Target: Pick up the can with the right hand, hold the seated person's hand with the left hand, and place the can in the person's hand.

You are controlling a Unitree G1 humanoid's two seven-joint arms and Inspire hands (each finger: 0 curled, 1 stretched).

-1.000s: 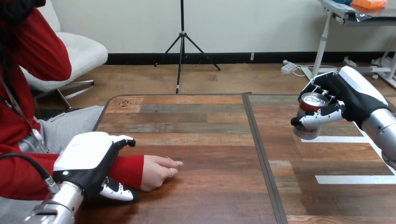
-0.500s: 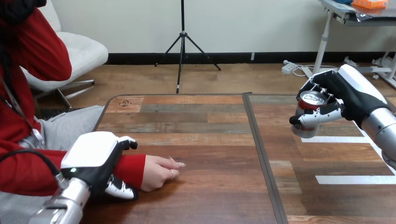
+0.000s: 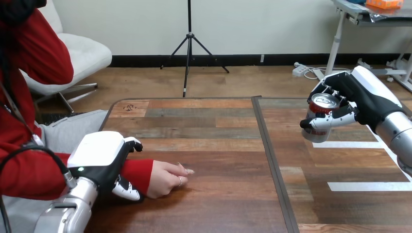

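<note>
before me lies a wooden plank table (image 3: pixel 214 121), a dark seam down its middle, white tape strips (image 3: pixel 369 186) at its right. beyond it: wood floor (image 3: pixel 243 80), white wall (image 3: pixel 267 24), black skirting (image 3: pixel 243 60), a black tripod (image 3: pixel 189 43), a white chair (image 3: pixel 82 56) at left.

1. Can (image 3: pixel 319 121): red body with a silver top and bottom. It tilts slightly, top rim toward the camera.
2. The can is off the worktop (image 3: pixel 218 131), above its right side, with the right hand (image 3: pixel 363 99) wrapped round it, fingers behind and thumb in front.
3. Person's hand (image 3: pixel 165 178): rests on the worktop at front left, loosely curled, one finger pointing right.
4. The left hand (image 3: pixel 99 162) is open around the red-sleeved wrist, fingers over and thumb on the near side.
5. The can and the person's hand are well apart.
</note>
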